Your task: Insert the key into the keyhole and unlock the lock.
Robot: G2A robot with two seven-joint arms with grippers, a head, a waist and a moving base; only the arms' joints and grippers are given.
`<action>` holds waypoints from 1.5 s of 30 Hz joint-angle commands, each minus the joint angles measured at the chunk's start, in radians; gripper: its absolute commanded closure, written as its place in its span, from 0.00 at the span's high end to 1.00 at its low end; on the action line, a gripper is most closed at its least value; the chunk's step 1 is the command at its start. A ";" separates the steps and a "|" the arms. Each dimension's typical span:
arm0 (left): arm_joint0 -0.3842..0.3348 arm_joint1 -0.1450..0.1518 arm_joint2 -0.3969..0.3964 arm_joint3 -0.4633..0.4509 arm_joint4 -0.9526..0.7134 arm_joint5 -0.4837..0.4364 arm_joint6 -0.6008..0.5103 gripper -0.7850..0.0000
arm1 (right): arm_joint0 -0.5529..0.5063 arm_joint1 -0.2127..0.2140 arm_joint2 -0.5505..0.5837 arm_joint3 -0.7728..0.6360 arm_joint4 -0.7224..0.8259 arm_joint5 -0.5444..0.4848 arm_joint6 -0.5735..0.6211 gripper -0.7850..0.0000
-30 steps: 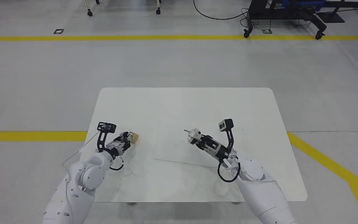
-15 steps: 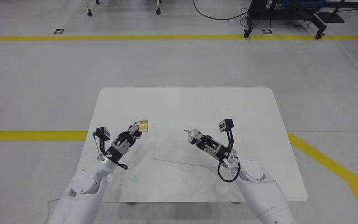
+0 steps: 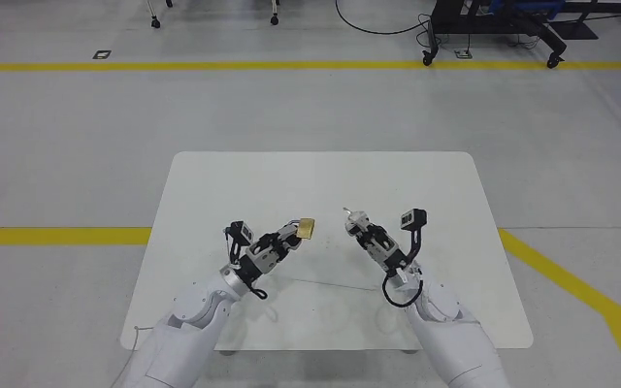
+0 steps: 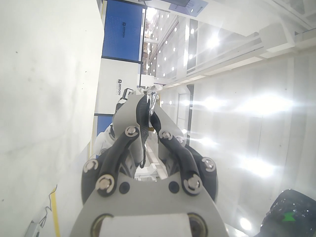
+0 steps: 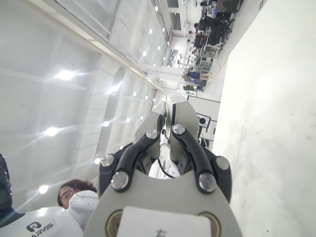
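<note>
Left gripper [image 3: 292, 233] is clamping down on the brass lock [image 3: 306, 228], right gripper [image 3: 356, 222] is pinching the key [image 3: 347, 211].

Left gripper [image 3: 293, 232], right gripper [image 3: 355, 221] face inward — both seemingly clamped.
</note>
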 commanded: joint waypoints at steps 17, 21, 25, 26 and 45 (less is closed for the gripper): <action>0.020 0.002 -0.007 0.000 0.136 -0.057 0.026 0.00 | 0.133 -0.061 -0.151 0.114 0.016 0.082 0.031 0.00; 0.025 0.004 -0.014 -0.002 0.168 -0.052 0.056 0.00 | 0.146 -0.066 -0.165 0.120 0.022 0.082 0.090 0.00; 0.028 0.003 -0.017 -0.003 0.187 -0.047 0.078 0.00 | 0.153 -0.072 -0.178 0.114 0.039 0.078 0.144 0.00; 0.028 0.003 -0.018 -0.002 0.192 -0.046 0.084 0.00 | 0.153 -0.073 -0.179 0.111 0.050 0.075 0.163 0.00; -0.025 -0.027 -0.038 0.127 -0.243 0.148 0.001 0.00 | 0.072 -0.049 -0.058 0.000 -0.136 -0.043 0.097 0.00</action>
